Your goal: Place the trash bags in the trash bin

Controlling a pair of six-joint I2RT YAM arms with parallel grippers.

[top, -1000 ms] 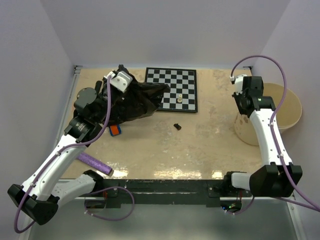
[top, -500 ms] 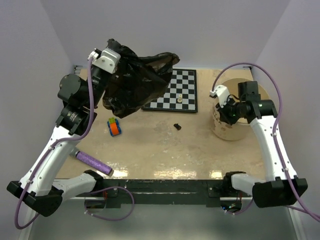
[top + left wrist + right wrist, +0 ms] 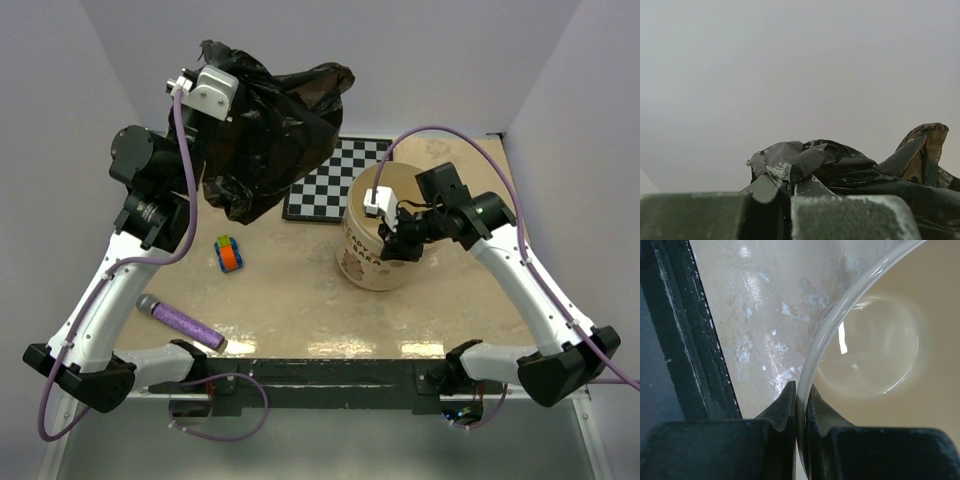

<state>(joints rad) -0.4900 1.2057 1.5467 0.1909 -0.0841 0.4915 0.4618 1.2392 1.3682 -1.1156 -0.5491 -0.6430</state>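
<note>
Print (image 3: 352, 262) on trash bin (image 3: 386, 274) wall, brown and partly legible.

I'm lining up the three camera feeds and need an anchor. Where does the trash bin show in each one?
Top external: trash bin right of centre, overlapping the chessboard's right end.
Left wrist: not in it; only the held trash bag.
Right wrist: fills the right side, its rim pinched by the right fingers.
Shared landmark: that pinched rim, seen in the top and right wrist views.
</note>
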